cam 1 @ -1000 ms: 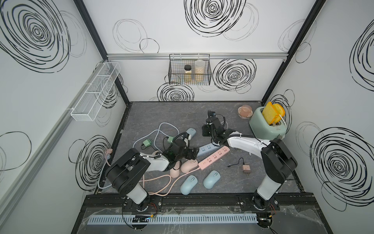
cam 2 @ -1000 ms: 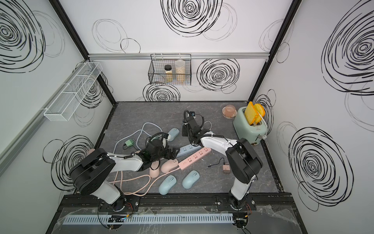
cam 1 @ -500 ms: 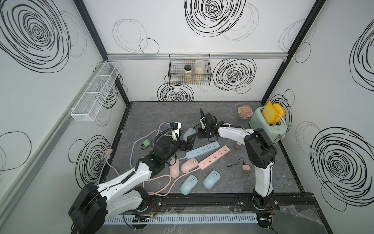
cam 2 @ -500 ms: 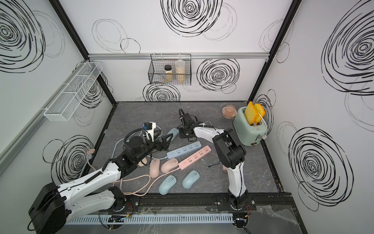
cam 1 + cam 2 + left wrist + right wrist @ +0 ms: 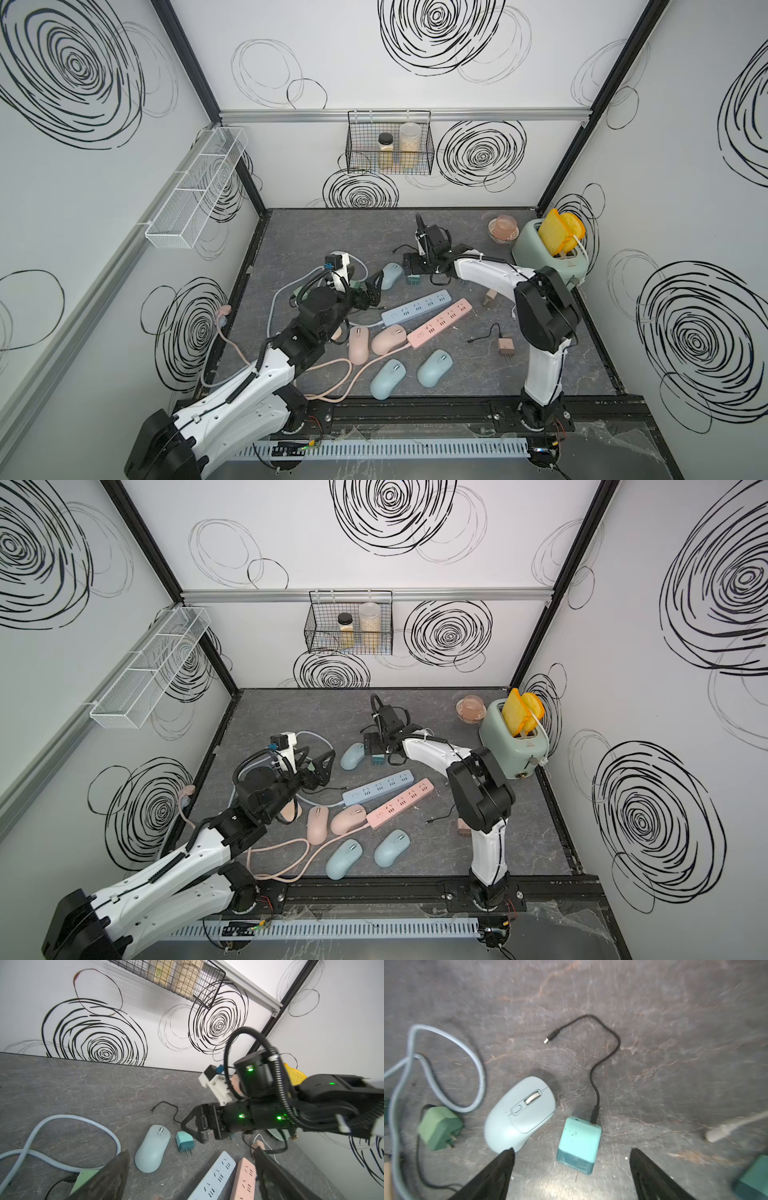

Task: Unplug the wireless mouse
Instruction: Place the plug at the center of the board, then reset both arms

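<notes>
Jaws of the right gripper (image 5: 572, 1153) stand wide open and hold nothing. The teal plug block (image 5: 579, 1142) lies flat below the gap, with room on both sides. That makes sense, since the pulling job looks done. The black cord (image 5: 607, 1053) sits in the teal plug block at one end, and its other tip lies bare, apart from the blue wireless mouse (image 5: 519, 1113). The mouse rests just beside the teal plug block with no cord in it. The left gripper (image 5: 374, 289) is wide open and empty too. It hangs near the mouse, on the side away from the teal plug block, maybe ready to help.
</notes>
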`<state>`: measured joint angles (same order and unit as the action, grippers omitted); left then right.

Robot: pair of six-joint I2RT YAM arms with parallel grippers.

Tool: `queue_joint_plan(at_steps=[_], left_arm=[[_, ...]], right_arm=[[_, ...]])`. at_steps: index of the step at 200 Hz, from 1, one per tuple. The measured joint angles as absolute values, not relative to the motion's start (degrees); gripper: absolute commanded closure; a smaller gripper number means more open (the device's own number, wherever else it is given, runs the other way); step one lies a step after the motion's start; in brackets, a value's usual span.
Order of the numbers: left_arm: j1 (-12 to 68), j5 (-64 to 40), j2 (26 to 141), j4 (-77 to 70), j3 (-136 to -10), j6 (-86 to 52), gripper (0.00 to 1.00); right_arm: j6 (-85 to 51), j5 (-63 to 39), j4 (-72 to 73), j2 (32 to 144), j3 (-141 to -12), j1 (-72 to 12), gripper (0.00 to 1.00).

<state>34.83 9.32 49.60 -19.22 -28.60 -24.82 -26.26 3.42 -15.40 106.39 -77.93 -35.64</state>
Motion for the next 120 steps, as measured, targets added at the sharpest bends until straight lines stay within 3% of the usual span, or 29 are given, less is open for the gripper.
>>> queue_joint_plan(at_steps=[22, 36, 54, 120], left_arm=[[33.98, 10.90, 48.93, -19.53, -28.60, -23.90, 0.03], [32.80, 10.94, 49.23, -19.92, -28.60, -22.20, 0.03], [29.67, 10.02, 50.87, -21.10, -28.67, -20.32, 0.03], [1.87, 0.03, 65.67, -25.04, -29.41, -18.28, 0.03]], right_arm=[[-26.28, 4.54, -8.56, 92.97, -69.25, -35.66, 0.09], [-26.04, 5.61, -3.66, 84.62, -63.64, -35.73, 0.00], [-25.82, 8.67, 1.80, 76.77, -57.06, -35.81, 0.02], [-27.68, 17.43, 6.68, 64.49, -39.29, -35.00, 0.02]])
